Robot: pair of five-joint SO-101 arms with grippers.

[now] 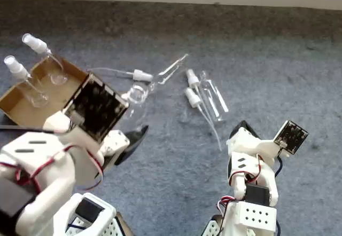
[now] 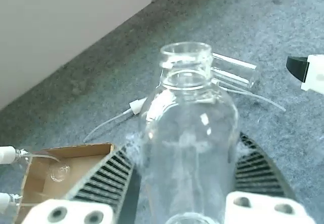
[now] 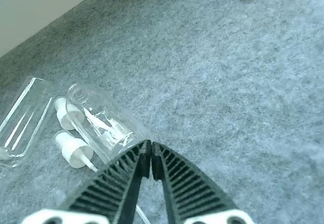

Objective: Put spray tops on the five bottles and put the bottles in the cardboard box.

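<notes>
My left gripper (image 2: 185, 158) is shut on a clear open-necked bottle (image 2: 188, 127), held off the carpet with its neck pointing away from the wrist. From above, this bottle (image 1: 137, 94) hangs just beside the cardboard box (image 1: 21, 108), with the left gripper (image 1: 128, 129) behind it. Two capped bottles (image 1: 40, 68) stand in the box. My right gripper (image 3: 151, 147) is shut on nothing, above a lying bottle (image 3: 109, 120) and two spray tops (image 3: 71, 145). In the high view the right gripper (image 1: 241, 126) sits near those spray tops (image 1: 192, 89).
A third loose spray top (image 1: 141, 76) with a long tube lies beyond the held bottle, next to another lying bottle (image 1: 171, 70). The other lying bottle (image 1: 215, 94) is beside the two spray tops. Grey carpet (image 1: 288, 65) spreads to the right.
</notes>
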